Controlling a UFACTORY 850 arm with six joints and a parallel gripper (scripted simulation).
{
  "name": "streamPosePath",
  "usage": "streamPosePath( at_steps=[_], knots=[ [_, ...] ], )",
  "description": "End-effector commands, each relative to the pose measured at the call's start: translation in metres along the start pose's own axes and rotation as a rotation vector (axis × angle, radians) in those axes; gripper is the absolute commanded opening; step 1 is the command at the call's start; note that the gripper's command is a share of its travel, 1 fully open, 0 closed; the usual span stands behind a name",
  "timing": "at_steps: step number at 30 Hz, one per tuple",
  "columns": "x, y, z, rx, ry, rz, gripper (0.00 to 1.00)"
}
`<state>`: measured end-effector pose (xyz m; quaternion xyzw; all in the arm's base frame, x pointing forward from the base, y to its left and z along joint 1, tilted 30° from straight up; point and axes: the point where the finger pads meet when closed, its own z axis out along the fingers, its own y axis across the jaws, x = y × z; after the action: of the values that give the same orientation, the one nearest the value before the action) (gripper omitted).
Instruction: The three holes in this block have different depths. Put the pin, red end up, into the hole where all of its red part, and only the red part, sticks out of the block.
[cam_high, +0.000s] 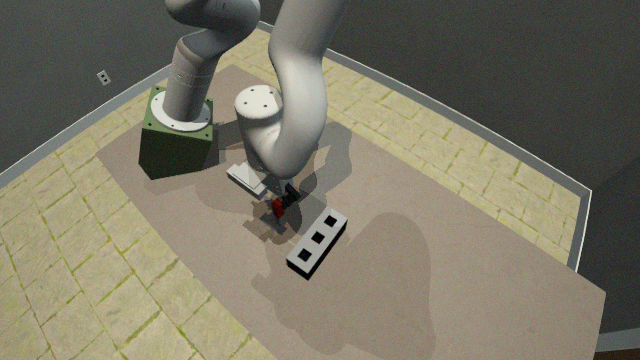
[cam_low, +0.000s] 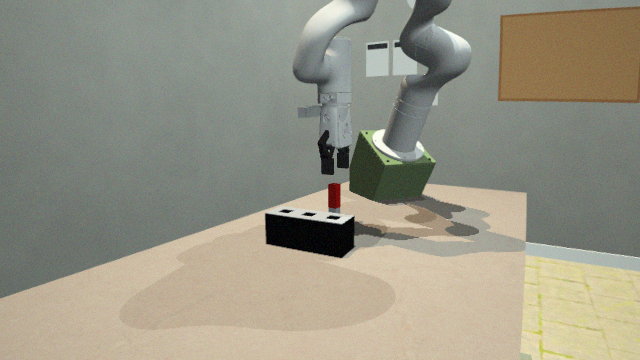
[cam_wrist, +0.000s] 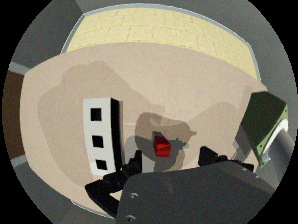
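On the tabletop (cam_high: 450, 280) (cam_low: 450, 300) (cam_wrist: 175, 65), the arm (cam_high: 300, 90) (cam_low: 335, 65) (cam_wrist: 287, 145) should descend straight, keeping its wrist vertical. The block (cam_high: 311, 246) (cam_low: 307, 232) (cam_wrist: 116, 135) lies between the long edges; avoid brushing it. The fingers (cam_high: 290, 194) (cam_low: 327, 166) are released and spread; centre them before closing squarely on the pin (cam_high: 278, 207) (cam_low: 334, 195) (cam_wrist: 162, 146), upright, red end up, beside the block, towards the arm's end edge. Hole depths can't be told. Count: one tabletop, one arm, one block, two fingers, one pin, three holes.
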<state>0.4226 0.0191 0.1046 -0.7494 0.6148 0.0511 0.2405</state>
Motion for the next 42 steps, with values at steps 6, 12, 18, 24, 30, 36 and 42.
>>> streamPosePath(
  at_steps=[6,12,18,24,30,36,42],
  knots=[
    [0.001,-0.006,0.016,0.041,-0.001,-0.007,1.00],
    [0.001,-0.006,0.016,0.041,-0.001,-0.007,1.00],
    [0.001,-0.008,0.056,0.042,-0.002,-0.007,1.00],
    [0.001,-0.008,0.056,0.042,-0.002,-0.007,1.00],
    [0.001,-0.007,0.055,0.039,-0.003,-0.006,0.00],
    [0.001,-0.007,0.055,0.039,-0.003,-0.006,0.00],
    [0.001,-0.007,0.055,0.039,-0.003,-0.006,0.00]
  ],
)
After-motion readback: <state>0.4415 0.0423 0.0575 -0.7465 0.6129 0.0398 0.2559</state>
